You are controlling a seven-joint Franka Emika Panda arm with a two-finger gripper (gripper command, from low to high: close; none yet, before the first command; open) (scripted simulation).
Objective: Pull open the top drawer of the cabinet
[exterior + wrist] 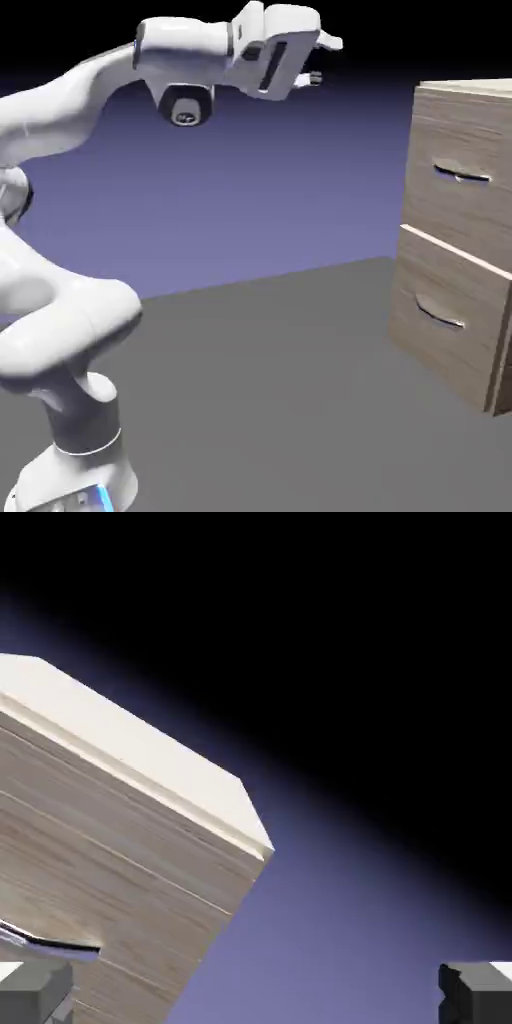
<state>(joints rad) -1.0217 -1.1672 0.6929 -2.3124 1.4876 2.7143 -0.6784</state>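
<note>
From the left, I see my arm [60, 290] rise and bend over toward the cabinet [455, 240], with the gripper [318, 60] held high, above the cabinet's top and well apart from it. Its fingers stand wide apart with nothing between them. I judge this to be the approach step: nothing is touched yet. The top drawer [465, 165] sits shut in the cabinet's upper half, its silver handle [462, 175] on the front. Next, I reckon, I must lower the hand to the cabinet's upper handle, straddle it, and close before pulling.
</note>
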